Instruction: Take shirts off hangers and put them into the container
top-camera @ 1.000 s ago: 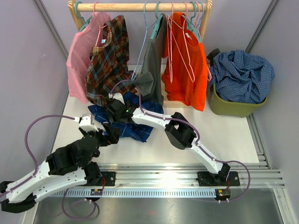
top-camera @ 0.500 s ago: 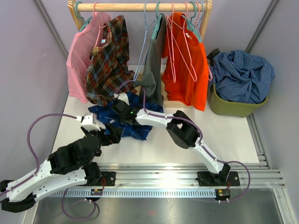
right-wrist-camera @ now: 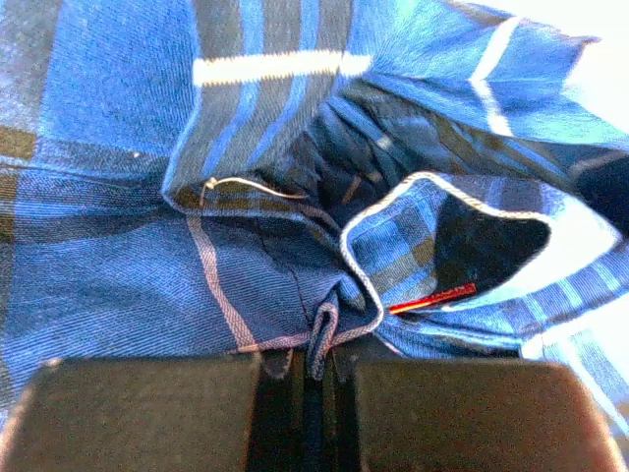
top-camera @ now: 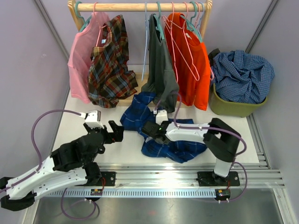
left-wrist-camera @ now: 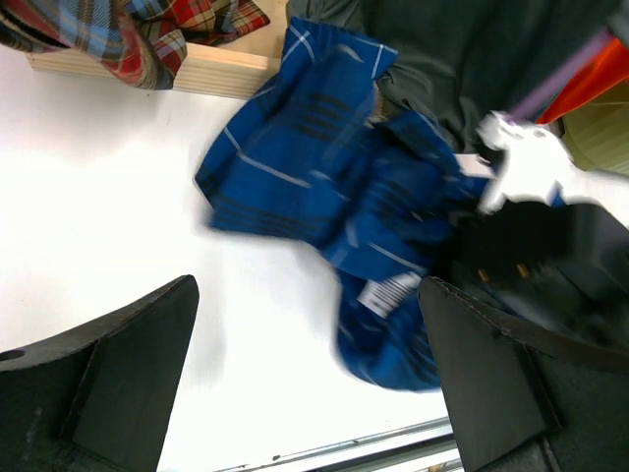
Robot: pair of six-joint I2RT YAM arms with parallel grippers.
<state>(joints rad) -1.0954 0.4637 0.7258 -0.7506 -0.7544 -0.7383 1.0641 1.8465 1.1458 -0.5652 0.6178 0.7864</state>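
Clamping a fold of the blue plaid shirt (right-wrist-camera: 118,256) in the right gripper (right-wrist-camera: 307,374), jaws closed tight, and holding the left gripper (left-wrist-camera: 307,369) wide open, empty, above the table (left-wrist-camera: 118,197).

The tabletop (top-camera: 243,128) lies bare in front of the container (top-camera: 229,108) and at the left edge, while the dark blue plaid shirt (top-camera: 175,150) covers the middle and the hanging shirts (top-camera: 161,70) close the back.

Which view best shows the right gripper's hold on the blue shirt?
Right wrist: the right gripper pinches a fold of the blue shirt close up. Top external: arm hides it; left wrist: blurred.
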